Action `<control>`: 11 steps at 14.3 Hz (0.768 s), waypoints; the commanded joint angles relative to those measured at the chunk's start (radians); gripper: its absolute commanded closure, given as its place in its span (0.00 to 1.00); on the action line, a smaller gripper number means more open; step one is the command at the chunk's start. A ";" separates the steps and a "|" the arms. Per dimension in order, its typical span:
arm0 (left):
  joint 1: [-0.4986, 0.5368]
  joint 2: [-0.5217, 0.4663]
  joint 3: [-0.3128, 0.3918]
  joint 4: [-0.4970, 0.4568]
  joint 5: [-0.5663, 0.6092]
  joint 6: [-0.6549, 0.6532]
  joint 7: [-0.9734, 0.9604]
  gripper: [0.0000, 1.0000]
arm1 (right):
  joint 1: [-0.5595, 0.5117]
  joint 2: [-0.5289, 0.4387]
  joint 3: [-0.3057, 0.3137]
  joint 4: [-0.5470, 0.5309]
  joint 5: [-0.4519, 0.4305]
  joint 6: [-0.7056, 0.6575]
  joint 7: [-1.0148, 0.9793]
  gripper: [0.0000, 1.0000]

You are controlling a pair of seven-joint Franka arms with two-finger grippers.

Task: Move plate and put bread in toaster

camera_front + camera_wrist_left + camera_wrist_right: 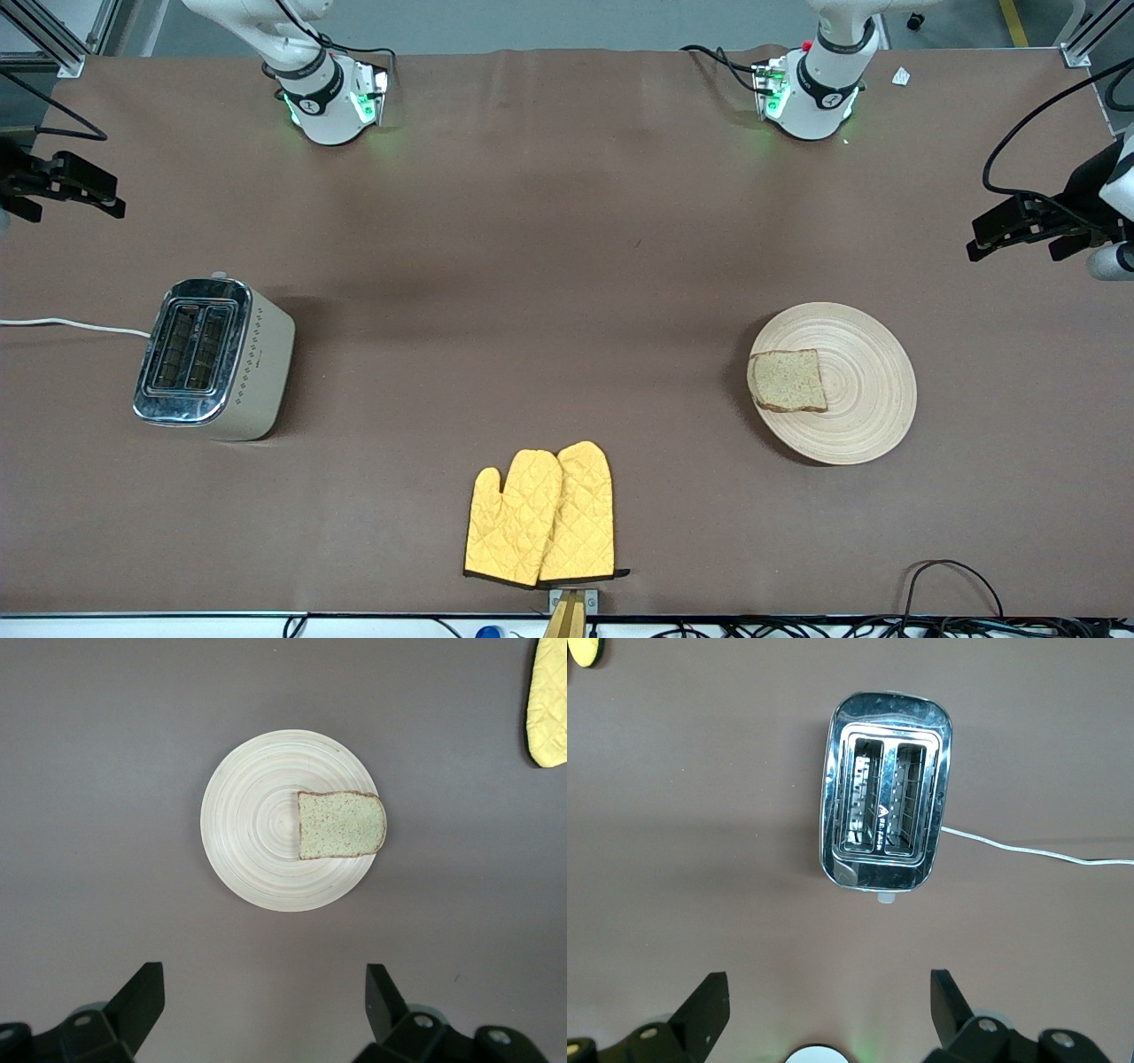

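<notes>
Nearest the front camera lie two yellow oven mitts (540, 518) on the worktop (567, 266), then the bread (787, 380) on the plate (855, 416) toward the left arm's end and the toaster (213, 359) toward the right arm's end, with the left claw (1019, 232) and right claw (75, 188) both released, waiting aloft at the worktop's ends.

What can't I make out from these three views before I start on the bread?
- Plate under the bread: covered by the slice in the front and left wrist views.
- Toaster slot bottoms: dark in the right wrist view.
- Toaster cord: runs off the edge in the front and right wrist views, so its plug is unseen.
- Oven mitts: cut by the frame edge in both wrist views.
- Left gripper and right gripper: open, arms cut at the front view's edges.
</notes>
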 commanded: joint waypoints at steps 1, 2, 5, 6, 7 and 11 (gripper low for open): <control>0.003 -0.010 -0.007 0.007 0.032 -0.018 0.004 0.00 | -0.032 -0.014 0.003 -0.016 0.005 0.001 -0.002 0.00; 0.003 -0.010 -0.007 0.008 0.031 -0.016 -0.002 0.00 | -0.035 -0.016 0.002 -0.018 0.017 0.001 -0.002 0.00; 0.000 -0.008 -0.005 0.008 0.031 -0.018 -0.008 0.00 | -0.035 -0.014 0.002 -0.032 0.028 -0.008 -0.004 0.00; 0.002 -0.008 -0.007 0.008 0.030 -0.018 -0.008 0.00 | -0.035 -0.013 0.002 -0.041 0.028 -0.001 -0.005 0.00; 0.003 -0.008 -0.005 0.008 0.031 -0.018 -0.008 0.00 | -0.032 -0.013 0.002 -0.039 0.028 -0.002 -0.007 0.00; 0.000 -0.008 -0.008 0.005 0.034 -0.024 -0.010 0.00 | -0.029 -0.013 0.005 -0.038 0.027 -0.002 -0.004 0.00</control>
